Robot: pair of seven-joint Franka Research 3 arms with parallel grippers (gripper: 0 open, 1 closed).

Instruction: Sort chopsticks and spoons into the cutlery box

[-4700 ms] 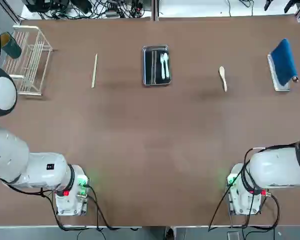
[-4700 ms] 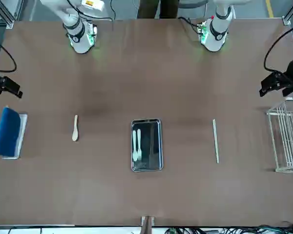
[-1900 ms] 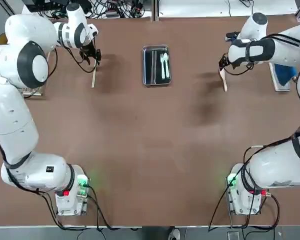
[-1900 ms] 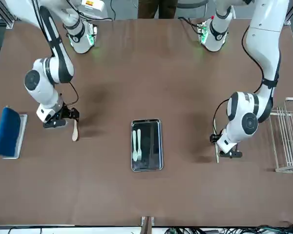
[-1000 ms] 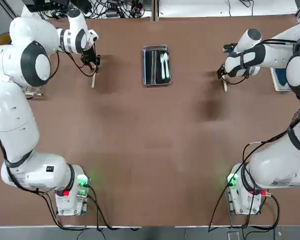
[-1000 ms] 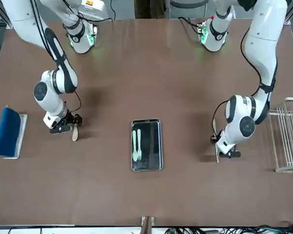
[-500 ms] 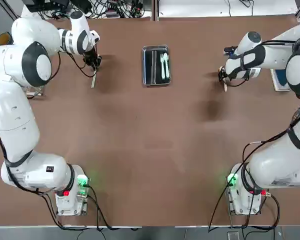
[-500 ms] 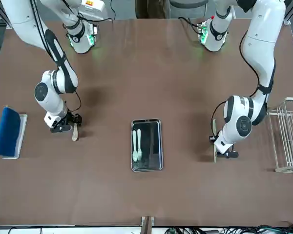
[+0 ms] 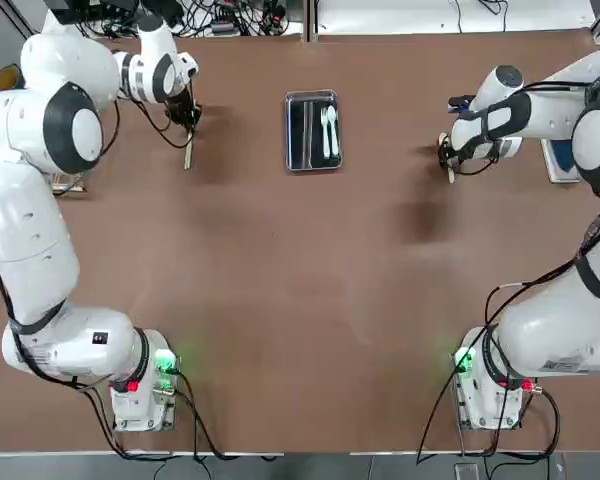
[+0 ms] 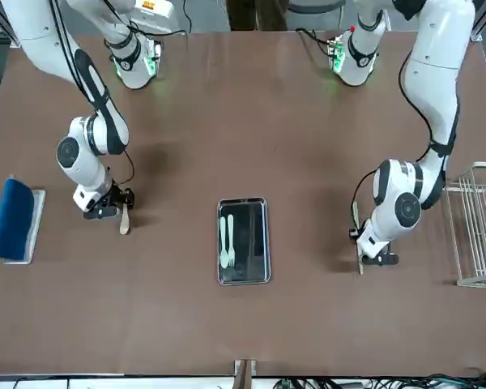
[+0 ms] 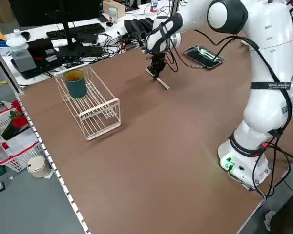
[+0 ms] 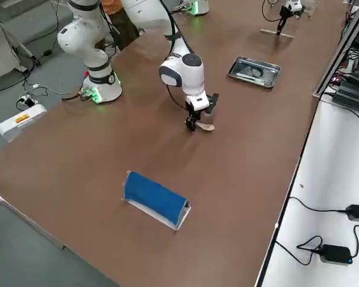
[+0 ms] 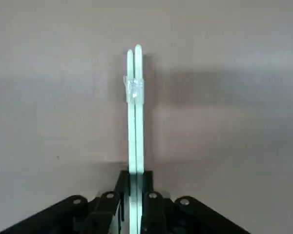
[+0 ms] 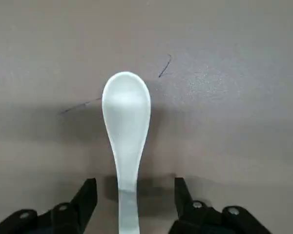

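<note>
Top view: my left claw (image 9: 187, 122) is down on the far end of the chopsticks (image 9: 188, 150), which run back from it toward the arm bases. The box (image 9: 312, 130) lies well off to that claw's right, with a spoon and a fork already inside. My right claw (image 9: 446, 153) stands over the loose spoon (image 9: 448, 170), and the box is well off to its left.

Front view: both claws point down at the table (image 10: 243, 121), each over its own piece, with the box between them.

Left wrist view: the fingers (image 13: 147, 195) are pressed together on the 2 sticks, which lie side by side and run straight out from the pinch, banded near the far tip. I would lift slowly and level, since a grip this near one end will likely let the long free end droop or swing.

Right wrist view: the fingers (image 14: 86, 196) are spread, 1 on each side of the handle, not touching it; the bowl lies straight ahead. I would keep the handle centred while closing, so neither pad nudges it sideways first, then lift only once both pads bear on it.

Side views add nothing I need.
</note>
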